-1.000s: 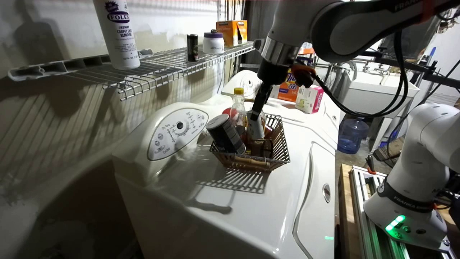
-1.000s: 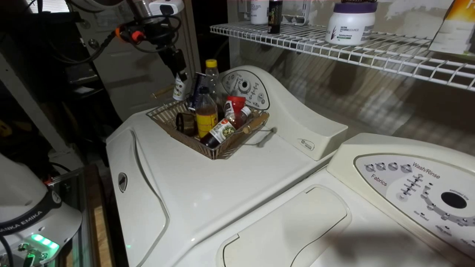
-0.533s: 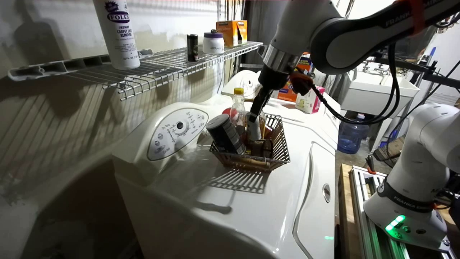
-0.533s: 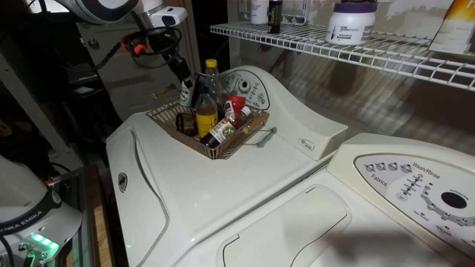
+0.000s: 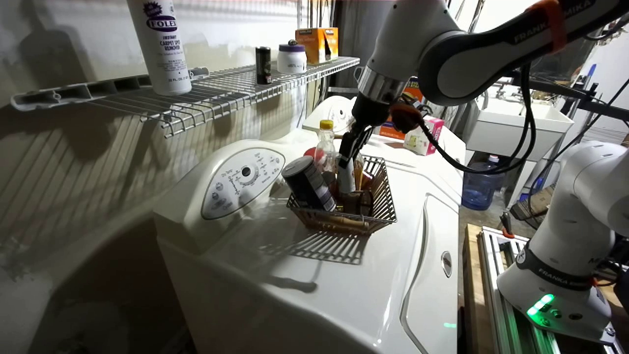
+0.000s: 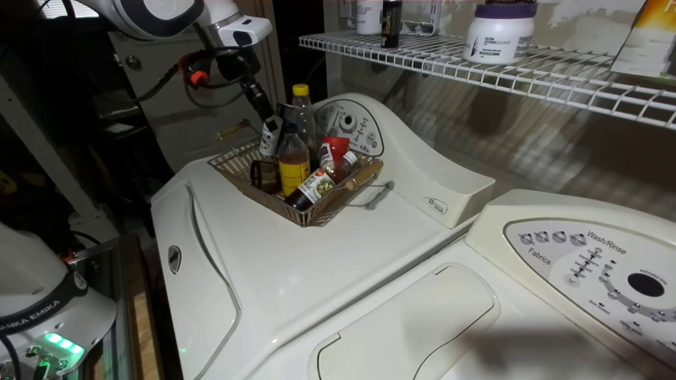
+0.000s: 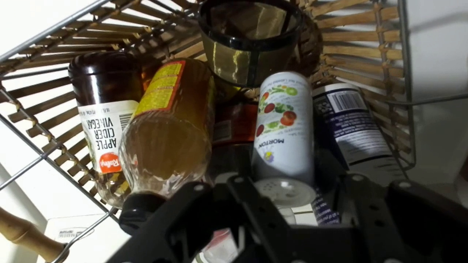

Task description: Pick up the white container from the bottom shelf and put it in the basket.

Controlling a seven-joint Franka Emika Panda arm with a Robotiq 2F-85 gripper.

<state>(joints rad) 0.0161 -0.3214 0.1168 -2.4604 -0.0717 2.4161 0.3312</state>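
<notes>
While bottles (image 7: pixel 175 135) and a mesh cup (image 7: pixel 234 62) share the basket (image 6: pixel 274 205), the pincer (image 7: pixel 284 160) clasps the white container (image 7: pixel 283 131).

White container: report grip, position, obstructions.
Gripper closed on white container. Lower end low over or inside basket; contact beneath unclear. Dark canister close beside it, black-rimmed cup near its lower end: possible obstructions.

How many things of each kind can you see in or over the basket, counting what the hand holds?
Bottles: 3 (yellow-capped bottle, black-capped bottle, white-capped bottle)
Canisters: 2 (white container in the hand, dark canister)
Jars: 1 (red-topped jar)
Cups: 1 (black-rimmed cup)
Total: 7 that I can tell apart; more may be hidden.
</notes>
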